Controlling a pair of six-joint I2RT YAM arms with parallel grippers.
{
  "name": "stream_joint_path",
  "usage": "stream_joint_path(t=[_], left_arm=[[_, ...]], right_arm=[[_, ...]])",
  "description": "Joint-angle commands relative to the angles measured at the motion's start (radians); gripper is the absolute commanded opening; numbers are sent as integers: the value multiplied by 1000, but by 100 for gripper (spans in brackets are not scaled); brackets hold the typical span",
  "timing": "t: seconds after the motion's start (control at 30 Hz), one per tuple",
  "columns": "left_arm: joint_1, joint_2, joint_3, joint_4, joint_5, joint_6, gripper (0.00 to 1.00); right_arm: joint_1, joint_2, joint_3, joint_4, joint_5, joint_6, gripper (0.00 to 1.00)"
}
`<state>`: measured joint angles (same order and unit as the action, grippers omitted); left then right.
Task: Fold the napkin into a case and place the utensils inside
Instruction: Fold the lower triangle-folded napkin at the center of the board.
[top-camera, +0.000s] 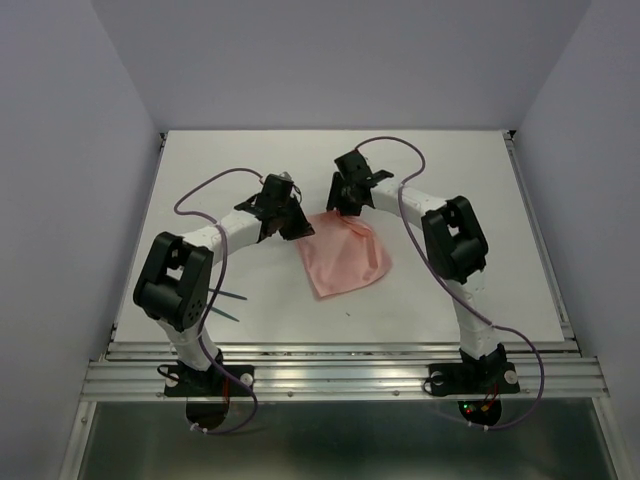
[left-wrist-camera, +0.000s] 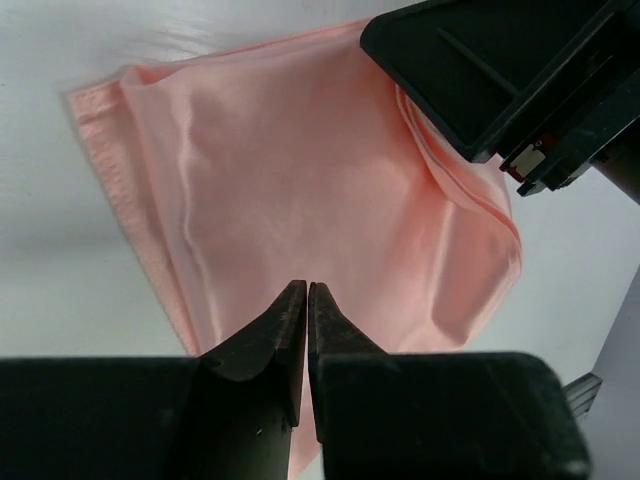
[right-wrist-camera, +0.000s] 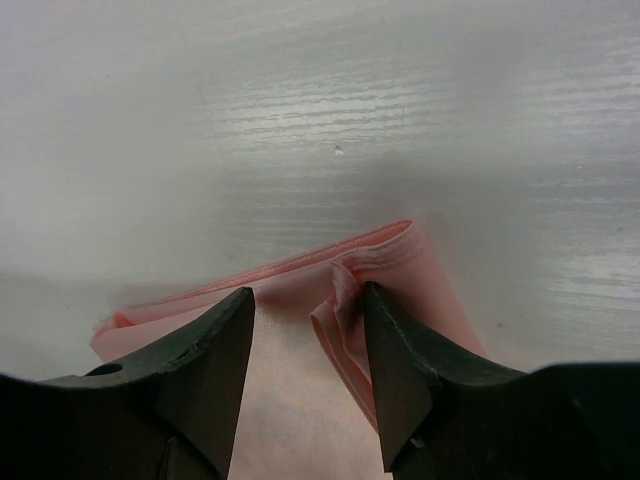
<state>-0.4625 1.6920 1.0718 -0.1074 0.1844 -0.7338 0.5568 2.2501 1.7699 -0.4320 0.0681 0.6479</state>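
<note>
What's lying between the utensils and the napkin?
Only bare table, seen in the top view, separates the utensils from the napkin.

White table (top-camera: 450, 180) – pale lavender walls (top-camera: 340, 60) on three sides (evenly lit), metal rail (top-camera: 340, 375) in front.

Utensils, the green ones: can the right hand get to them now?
Probably not: the utensils lie half under the left arm, which blocks the right hand, open at the napkin.
</note>
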Motion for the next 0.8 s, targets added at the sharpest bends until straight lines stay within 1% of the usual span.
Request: stream_joint_path(t=[0.0,0.2,0.27,0.4,0.47,0.5,0.53,0.6,0.63,0.77], left_arm=[[5,18,28,96,50,-44,16],[5,46,-30,276,133,-131,16],[7,63,-29,316,154,-147,16],[7,106,-16,359,179,-177,16],[7,118,-6,373,181,-187,16],[7,126,-1,374,181,-188,16],[7,141,13,379,181,-194,16],[7,156,23,387,179,-199,15],[7,169,30,391,182,-197,15],[18,176,30,390,171,-194,15]], right_arm=[[-24,16,-21,-4,-126,96,53],[-35,25,-36,19,-218,228,45],[-35,22,-49,47,-247,258,45],[-35,26,-67,64,-278,288,45],[-35,31,-73,73,-286,298,42],[-35,31,-78,76,-286,314,39],[-35,32,-87,84,-287,324,32],[-35,39,-89,87,-294,332,26],[-35,43,-86,85,-291,332,19],[-35,43,-95,87,-292,329,9]])
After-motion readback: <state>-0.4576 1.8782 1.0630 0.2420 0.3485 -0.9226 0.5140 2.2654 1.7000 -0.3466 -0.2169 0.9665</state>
